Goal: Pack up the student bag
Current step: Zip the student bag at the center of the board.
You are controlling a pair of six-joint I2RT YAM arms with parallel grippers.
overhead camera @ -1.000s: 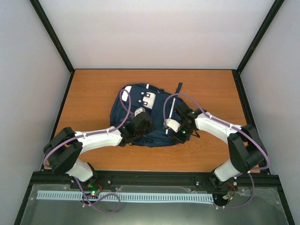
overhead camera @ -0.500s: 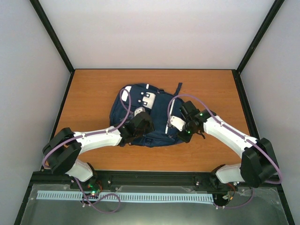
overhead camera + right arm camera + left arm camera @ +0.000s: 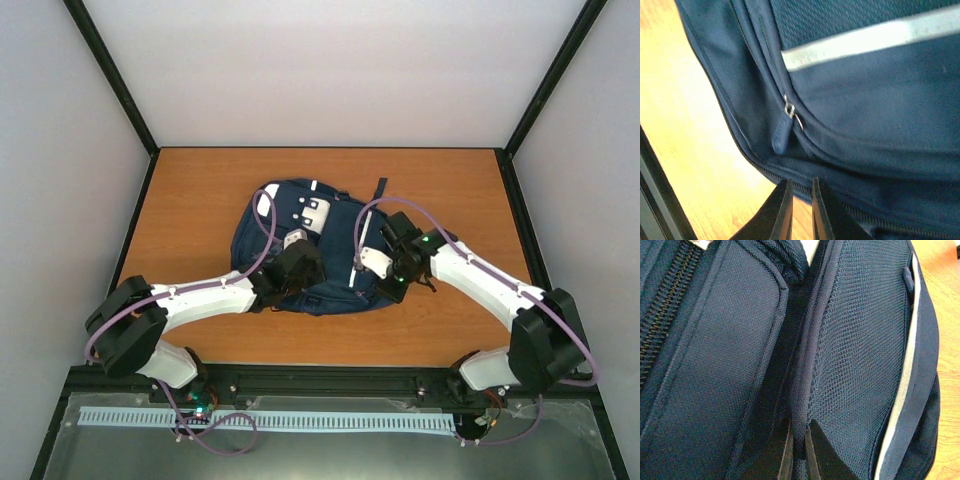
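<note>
The student bag [image 3: 250, 240] lies mid-desk [image 3: 200, 200], both arms bent inward over it. Only the wrist views reveal the grips: the left fingers [image 3: 817, 460] clench a seam ridge, while the right fingers [image 3: 775, 220], nearly closed on nothing, hover beside a zipper pull [image 3: 780, 137].

Navy student bag [image 3: 320, 255] with thin white stripe, flat at mid-table, white-grey patches up.

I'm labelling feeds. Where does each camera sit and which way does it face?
Top external: above, behind the bases, looking down on the student bag; both arms show.
Left wrist: behind left gripper, facing bag mesh; jaws pinch a seam.
Right wrist: behind right gripper, facing the zipper pull; jaws nearly closed.
Shared: white stripe, both wrist views.
</note>
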